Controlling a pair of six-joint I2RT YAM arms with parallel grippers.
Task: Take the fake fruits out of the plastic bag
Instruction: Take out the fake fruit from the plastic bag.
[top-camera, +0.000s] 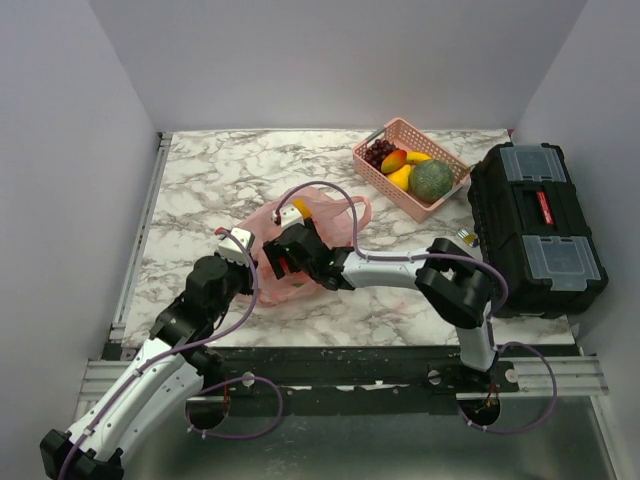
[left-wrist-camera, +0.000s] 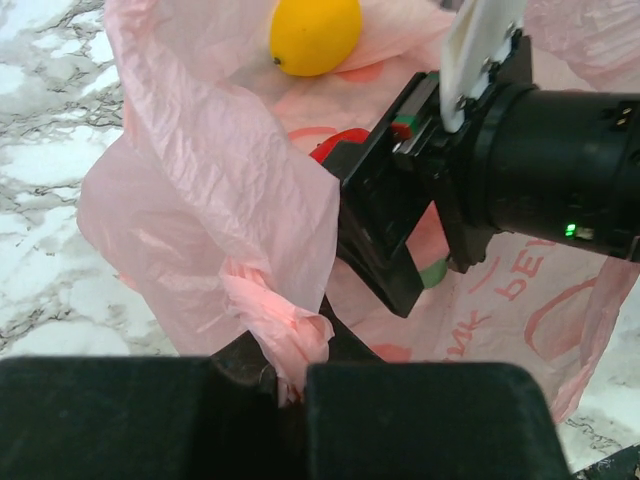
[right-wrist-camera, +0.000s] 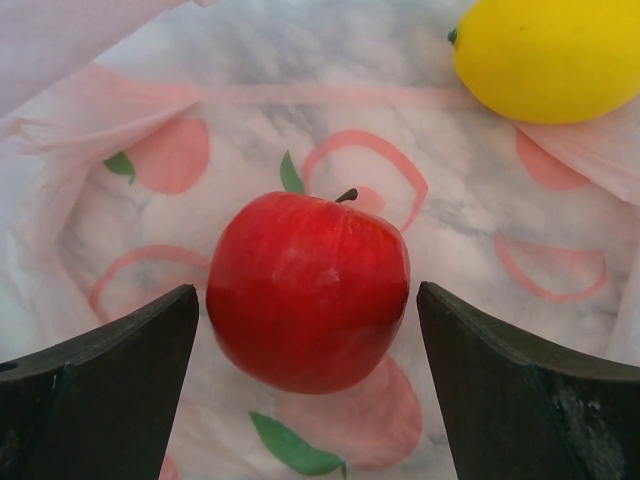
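The pink plastic bag (top-camera: 300, 240) lies crumpled on the marble table. My left gripper (left-wrist-camera: 290, 375) is shut on a bunched fold of the plastic bag's (left-wrist-camera: 220, 180) edge and holds the mouth up. My right gripper (top-camera: 285, 262) reaches into the bag from the right. In the right wrist view it (right-wrist-camera: 305, 293) stands open with a red apple (right-wrist-camera: 308, 290) between its fingers, a small gap showing on each side. A yellow round fruit (right-wrist-camera: 550, 55) lies further in on the bag's film (right-wrist-camera: 150, 160). The left wrist view also shows that yellow fruit (left-wrist-camera: 315, 35) and a sliver of the apple (left-wrist-camera: 335, 145).
A rigid pink lattice basket (top-camera: 443, 190) at the back right holds grapes, a banana, a green melon (top-camera: 432, 180) and an orange fruit. A black toolbox (top-camera: 535, 228) stands on the right edge. Grey walls close in the table on three sides.
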